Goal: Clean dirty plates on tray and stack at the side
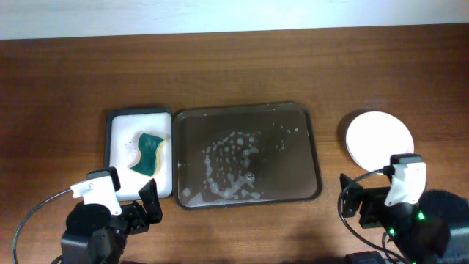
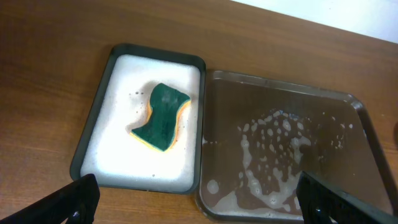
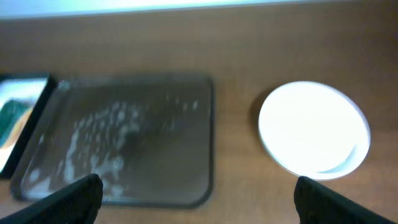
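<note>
brown wooden table top. stack of round white plates (image 1: 379, 138) on bare table right of large dark brown rectangular tray (image 1: 190, 132), no red sauce showing, count unclear. tray holds only white soap foam. task looks done; step in hand likely park arms: hold low, near edge, don't clip stack. right gripper (image 3: 202, 202) spread wide, empty, stack just ahead and to its right. left gripper (image 2: 205, 202) spread, empty, plates well apart. green-yellow sponge (image 1: 149, 152) in small black-rimmed white tray (image 1: 117, 125).
</note>
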Available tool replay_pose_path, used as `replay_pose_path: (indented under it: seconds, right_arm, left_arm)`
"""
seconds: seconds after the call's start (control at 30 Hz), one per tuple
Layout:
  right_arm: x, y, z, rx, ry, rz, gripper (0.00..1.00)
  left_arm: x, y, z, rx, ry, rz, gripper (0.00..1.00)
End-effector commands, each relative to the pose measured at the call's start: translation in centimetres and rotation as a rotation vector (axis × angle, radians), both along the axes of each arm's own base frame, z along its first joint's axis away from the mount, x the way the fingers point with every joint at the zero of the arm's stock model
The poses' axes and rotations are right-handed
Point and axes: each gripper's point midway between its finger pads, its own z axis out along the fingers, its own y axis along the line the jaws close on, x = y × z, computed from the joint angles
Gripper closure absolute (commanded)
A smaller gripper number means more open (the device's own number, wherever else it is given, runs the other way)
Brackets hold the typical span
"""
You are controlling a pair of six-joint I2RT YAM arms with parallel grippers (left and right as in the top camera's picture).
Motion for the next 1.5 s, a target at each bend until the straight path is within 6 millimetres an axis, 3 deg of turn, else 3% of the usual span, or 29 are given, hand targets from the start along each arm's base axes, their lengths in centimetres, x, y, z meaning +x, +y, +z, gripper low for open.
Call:
replay_pose_path:
  seconds: [0.0, 0.13, 0.27, 0.4, 0.57, 0.63, 1.27, 1.47]
  right_arm:
    - [-0.1, -0.8, 0.8, -0.024, -0.152, -0.029, 0.01]
    - [1.1, -0.6, -0.3, 0.005, -0.400, -0.029, 0.01]
    - [4.0, -0.2, -2.3, 0.028, -0.620, -0.027, 0.01]
    - [5.8, -0.1, -4.9, 0.038, -0.725, -0.031, 0.01]
    - [6.7, -1.2, -8.4, 0.017, -0.672, -0.076, 0.01]
    - [6.7, -1.5, -12.5, -0.003, -0.506, -0.088, 0.01]
    - [6.7, -1.5, -12.4, -0.004, -0.509, -0.090, 0.02]
    - [6.7, -1.5, -12.4, -0.004, -0.509, -0.090, 0.02]
  left_arm:
    - [0.1, 0.3, -0.4, 0.011, 0.004, 0.016, 0.01]
    - [0.1, 0.3, -0.4, 0.011, 0.004, 0.016, 0.01]
    - [0.1, 0.3, -0.4, 0.011, 0.004, 0.016, 0.01]
    - [0.1, 0.3, -0.4, 0.011, 0.004, 0.016, 0.01]
    - [0.1, 0.3, -0.4, 0.011, 0.004, 0.016, 0.01]
    - [0.1, 0.3, -0.4, 0.011, 0.004, 0.016, 0.01]
    - [0.1, 0.3, -0.4, 0.011, 0.004, 0.016, 0.01]
    - [-0.4, 2.7, -4.1, 0.021, -0.029, 0.137, 0.01]
